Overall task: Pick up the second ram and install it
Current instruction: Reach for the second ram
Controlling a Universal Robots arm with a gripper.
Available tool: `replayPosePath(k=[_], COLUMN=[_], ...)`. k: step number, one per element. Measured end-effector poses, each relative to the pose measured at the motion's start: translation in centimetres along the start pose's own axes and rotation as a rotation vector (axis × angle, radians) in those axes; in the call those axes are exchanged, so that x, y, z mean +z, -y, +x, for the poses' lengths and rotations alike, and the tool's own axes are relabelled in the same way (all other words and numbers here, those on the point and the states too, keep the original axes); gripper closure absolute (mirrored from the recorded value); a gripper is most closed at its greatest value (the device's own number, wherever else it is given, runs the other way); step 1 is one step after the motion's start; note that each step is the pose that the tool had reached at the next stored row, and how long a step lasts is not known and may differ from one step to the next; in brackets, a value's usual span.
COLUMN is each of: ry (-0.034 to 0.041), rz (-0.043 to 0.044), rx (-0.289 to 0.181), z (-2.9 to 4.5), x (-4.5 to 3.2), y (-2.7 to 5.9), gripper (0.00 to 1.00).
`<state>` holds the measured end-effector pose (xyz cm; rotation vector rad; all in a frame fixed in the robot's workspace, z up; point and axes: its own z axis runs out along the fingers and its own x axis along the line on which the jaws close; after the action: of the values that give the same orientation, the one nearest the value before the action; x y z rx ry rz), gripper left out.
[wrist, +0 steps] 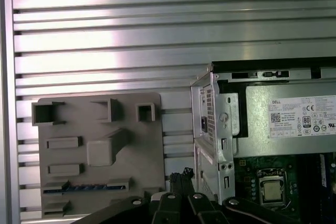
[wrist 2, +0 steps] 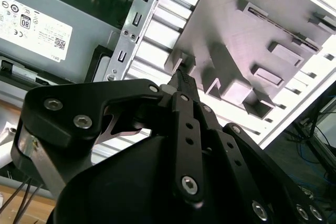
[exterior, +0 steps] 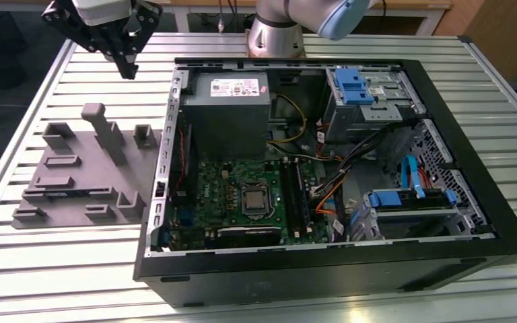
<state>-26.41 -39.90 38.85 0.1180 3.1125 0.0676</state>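
Observation:
The second ram point(wrist: 86, 187) is a thin blue-green stick lying in a slot of the grey holder tray point(wrist: 142, 156). In the exterior view the ram point(exterior: 65, 193) sits near the tray's point(exterior: 79, 145) front edge. My gripper point(exterior: 128, 69) hangs high over the table beyond the tray's far end, at the exterior view's upper left. Its black fingers meet in a point with nothing between them in both wrist views point(wrist: 181, 174) point(wrist 2: 181, 77). The green motherboard point(exterior: 213, 195) with its black memory slots point(exterior: 295, 195) lies inside the open computer case.
The black computer case point(exterior: 330, 269) lies open on the slatted aluminium table point(exterior: 61, 269), to the exterior view's right of the tray. Inside are a grey power supply point(exterior: 227, 108), blue drive brackets point(exterior: 353, 84) and loose cables point(exterior: 330, 182). The arm's base point(exterior: 274, 37) stands behind the case.

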Motion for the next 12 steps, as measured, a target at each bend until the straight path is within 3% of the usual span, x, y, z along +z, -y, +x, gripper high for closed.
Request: replayPosePath(k=[12], ry=[0.0], rz=[0.0], rx=[0.0], z=[2.05], x=[0.0], y=[0.57], gripper=[0.89])
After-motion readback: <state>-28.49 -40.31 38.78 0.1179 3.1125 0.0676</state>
